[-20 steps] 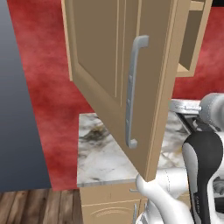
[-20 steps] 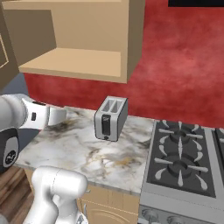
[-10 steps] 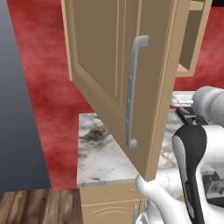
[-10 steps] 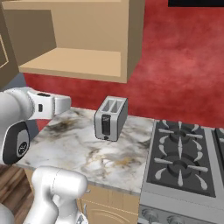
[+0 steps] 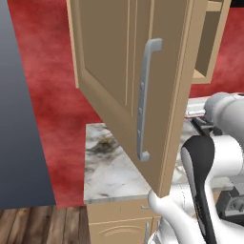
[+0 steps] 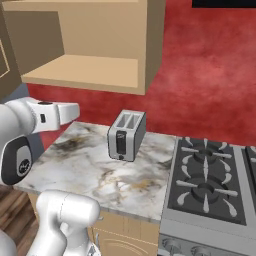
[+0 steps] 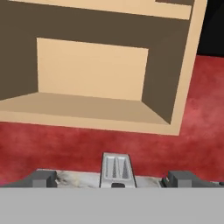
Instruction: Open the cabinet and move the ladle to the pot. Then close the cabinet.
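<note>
Tan wood, cabinet [image 6: 100,70]: wall-mounted above the counter; interior exposed, with a bare lower shelf in the right base and hand views.
Cabinet door [image 5: 128,90]: swung wide open toward the left base camera, recessed panel facing it, hanging over the counter's left end.
Red wall [image 6: 205,75]: mottled backsplash behind cabinet and counter.
Marble counter [image 6: 95,170]: white with brown veining, running beneath the cabinet up to the stove.
Stove [image 6: 210,180]: grey, with dark burner grates, touching the counter's right end; no pot can be made out on the burners in view.
Toaster [image 6: 126,135]: silver, two-slot, upright on the counter below the cabinet's right edge, just left of the stove.
Door handle [image 5: 145,100]: long vertical silver bar near the door's free edge.
Gripper [image 7: 111,180]: fingers spread fully apart, nothing between them; aimed at the open cabinet from below shelf level, with the toaster centred between the tips.
Ladle: cannot be made out in the cabinet or on the counter.
</note>
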Robot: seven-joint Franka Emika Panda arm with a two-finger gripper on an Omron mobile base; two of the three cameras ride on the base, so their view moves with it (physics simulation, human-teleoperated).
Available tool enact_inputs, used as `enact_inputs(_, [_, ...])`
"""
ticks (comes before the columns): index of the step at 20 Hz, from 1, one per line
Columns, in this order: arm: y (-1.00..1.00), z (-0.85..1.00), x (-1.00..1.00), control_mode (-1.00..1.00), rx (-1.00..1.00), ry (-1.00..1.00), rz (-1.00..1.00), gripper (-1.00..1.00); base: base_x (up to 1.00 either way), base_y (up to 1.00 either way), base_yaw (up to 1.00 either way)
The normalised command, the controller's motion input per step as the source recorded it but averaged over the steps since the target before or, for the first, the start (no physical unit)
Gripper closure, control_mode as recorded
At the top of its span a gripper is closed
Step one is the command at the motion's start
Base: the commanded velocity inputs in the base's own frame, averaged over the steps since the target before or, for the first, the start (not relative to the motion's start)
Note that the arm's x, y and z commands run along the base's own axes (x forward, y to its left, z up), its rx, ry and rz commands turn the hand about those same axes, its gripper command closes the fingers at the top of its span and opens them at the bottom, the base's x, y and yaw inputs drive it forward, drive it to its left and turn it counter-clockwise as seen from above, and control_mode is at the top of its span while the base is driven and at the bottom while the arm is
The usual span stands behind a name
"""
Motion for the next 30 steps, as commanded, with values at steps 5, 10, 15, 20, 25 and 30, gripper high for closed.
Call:
enact_inputs(5, [0.0,-0.63,0.33,-1.0,-0.15,-0.16,-0.05,-1.0,0.0,0.0,0.0])
enact_inputs(10, [0.0,-0.3,0.14,-1.0,-0.03,-0.08,-0.01,-1.0,0.0,0.0,0.0])
enact_inputs(15, [0.0,0.0,-0.75,-1.0,0.0,-0.16,0.0,-1.0,0.0,0.0,0.0])
enact_inputs(20, [0.0,-0.03,-0.9,-1.0,0.0,-0.15,0.0,-1.0,0.0,0.0,0.0])
enact_inputs(25, [0.0,-0.27,-0.49,-1.0,0.0,-0.19,0.0,-1.0,0.0,0.0,0.0])
enact_inputs(30, [0.04,-0.42,-0.13,-1.0,-0.01,-0.29,0.0,-1.0,0.0,0.0,0.0])
